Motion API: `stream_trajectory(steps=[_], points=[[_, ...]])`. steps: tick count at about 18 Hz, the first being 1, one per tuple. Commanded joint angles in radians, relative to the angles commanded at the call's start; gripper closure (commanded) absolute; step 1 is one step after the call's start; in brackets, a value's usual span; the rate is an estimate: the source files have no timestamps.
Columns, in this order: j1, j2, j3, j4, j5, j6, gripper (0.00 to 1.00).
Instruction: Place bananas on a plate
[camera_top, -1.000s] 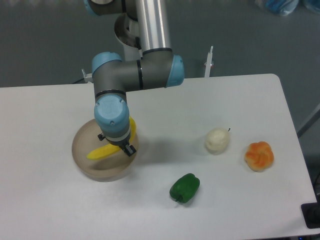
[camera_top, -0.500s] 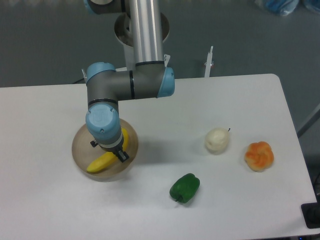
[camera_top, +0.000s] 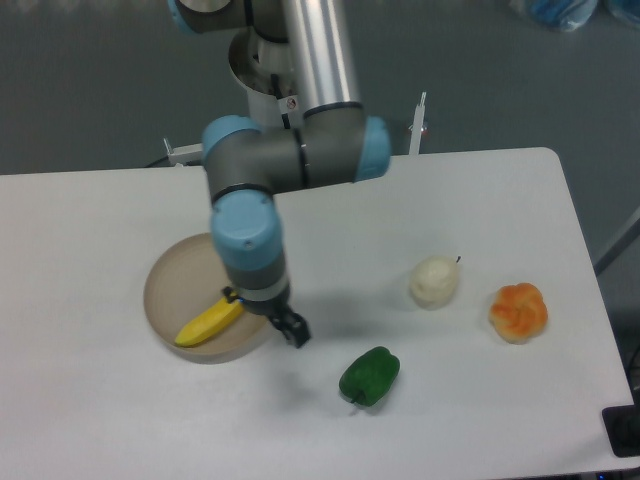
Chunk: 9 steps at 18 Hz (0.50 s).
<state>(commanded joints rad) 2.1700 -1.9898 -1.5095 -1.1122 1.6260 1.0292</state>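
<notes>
End effector (camera_top: 290, 328) shifted right; banana (camera_top: 209, 322) lies left on plate (camera_top: 165, 285).

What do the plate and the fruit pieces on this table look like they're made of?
The plate looks like matte plastic or ceramic: tan, even, no glare. The banana lying in it is uniformly bright yellow and spotless, probably a plastic replica. The green pepper has a soft sheen, likely moulded plastic too. The orange fruit and the pale fruit look dull; their material is unclear.
</notes>
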Motion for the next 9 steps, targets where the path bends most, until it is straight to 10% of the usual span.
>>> stream_trajectory(steps=[9], points=[[0.279,-0.014,0.098,-0.014,-0.018,0.313,0.0]])
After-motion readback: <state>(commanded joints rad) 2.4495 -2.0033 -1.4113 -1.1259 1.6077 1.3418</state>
